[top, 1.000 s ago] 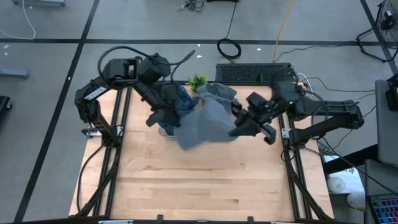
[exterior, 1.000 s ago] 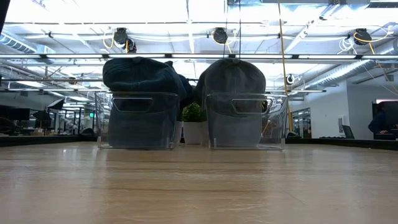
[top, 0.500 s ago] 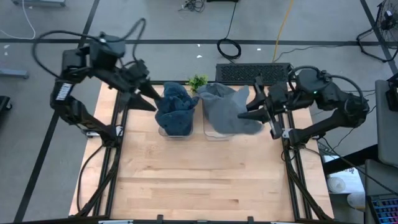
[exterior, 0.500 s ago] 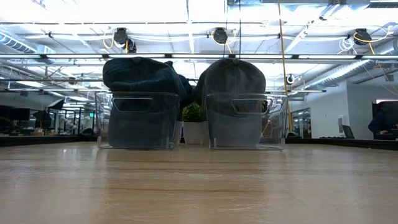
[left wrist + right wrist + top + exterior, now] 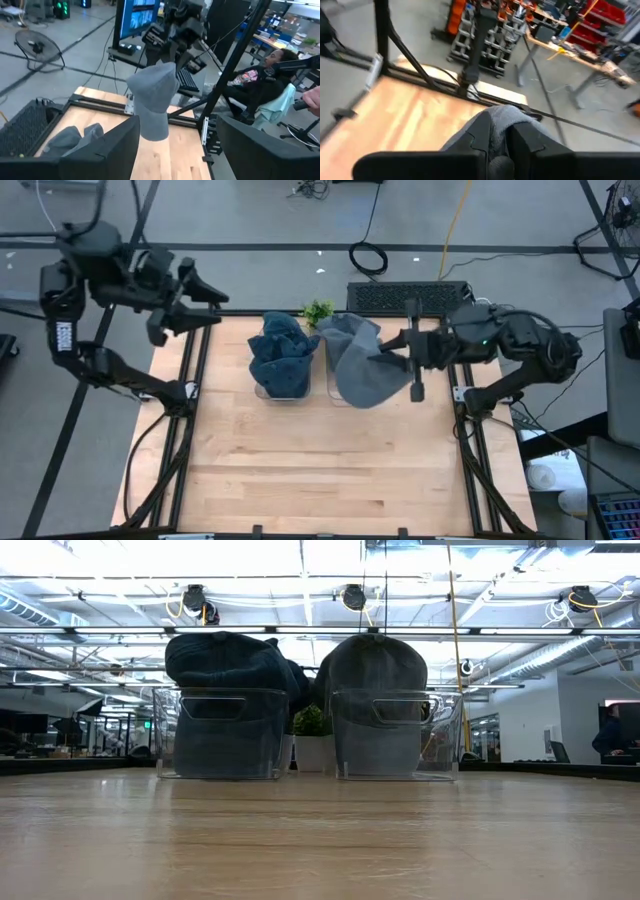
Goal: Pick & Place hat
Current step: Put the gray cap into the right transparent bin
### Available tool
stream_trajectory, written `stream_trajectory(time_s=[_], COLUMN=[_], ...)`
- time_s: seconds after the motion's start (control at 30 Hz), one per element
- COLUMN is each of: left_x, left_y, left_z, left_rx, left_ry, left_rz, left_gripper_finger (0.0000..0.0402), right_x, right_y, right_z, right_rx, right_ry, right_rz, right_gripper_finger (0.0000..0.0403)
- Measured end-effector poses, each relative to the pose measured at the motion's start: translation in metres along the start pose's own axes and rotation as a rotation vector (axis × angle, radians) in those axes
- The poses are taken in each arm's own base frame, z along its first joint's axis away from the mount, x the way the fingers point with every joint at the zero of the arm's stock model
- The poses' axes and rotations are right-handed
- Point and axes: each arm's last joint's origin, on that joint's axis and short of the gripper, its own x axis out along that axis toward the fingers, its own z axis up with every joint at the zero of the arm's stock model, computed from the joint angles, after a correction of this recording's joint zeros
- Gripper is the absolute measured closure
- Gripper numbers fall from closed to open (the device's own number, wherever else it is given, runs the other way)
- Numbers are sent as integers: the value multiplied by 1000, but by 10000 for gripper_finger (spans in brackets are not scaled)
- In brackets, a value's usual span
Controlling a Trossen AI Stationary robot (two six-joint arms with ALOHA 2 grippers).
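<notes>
Pinching the grey hat (image 5: 362, 370) between the closed fingers of the right gripper (image 5: 392, 352) and hanging it above the right-hand clear bin (image 5: 395, 735), probably to lower it in, while parking the left gripper (image 5: 205, 298), fingers spread empty, beyond the table's (image 5: 320, 470) left edge.

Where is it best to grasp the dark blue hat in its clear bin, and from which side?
Probably the bunched crown of the dark blue hat, from straight above: it bulges over the clear bin, whose walls block the sides. The right gripper already holds the grey hat, so the open left gripper seems suitable.
</notes>
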Motion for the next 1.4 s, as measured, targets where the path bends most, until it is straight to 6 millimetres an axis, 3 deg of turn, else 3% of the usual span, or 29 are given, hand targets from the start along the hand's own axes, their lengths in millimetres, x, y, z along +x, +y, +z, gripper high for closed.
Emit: stream_trajectory(time_s=[0.3, 0.6, 0.87, 1.1, 1.4], left_x=[-12, -14, -14, -14, -14], left_y=[-5, -6, -6, -6, -6], left_z=[-1, -1, -1, -1, -1], left_rx=[10, 9, 7, 8, 10], left_ry=[-24, -28, -31, -31, -32], left_rz=[-1, 3, 17, 17, 17], left_gripper_finger=[146, 141, 155, 145, 133], right_x=[2, -3, -3, -1, 22], right_y=[22, 32, 31, 31, 25], right_z=[3, 4, -3, -3, -10], right_rx=[-261, -373, -410, -521, -593], right_ry=[122, 128, 210, 238, 330], right_rz=[-162, -133, -164, -189, -228], right_gripper_finger=[374, 374, 374, 374, 374])
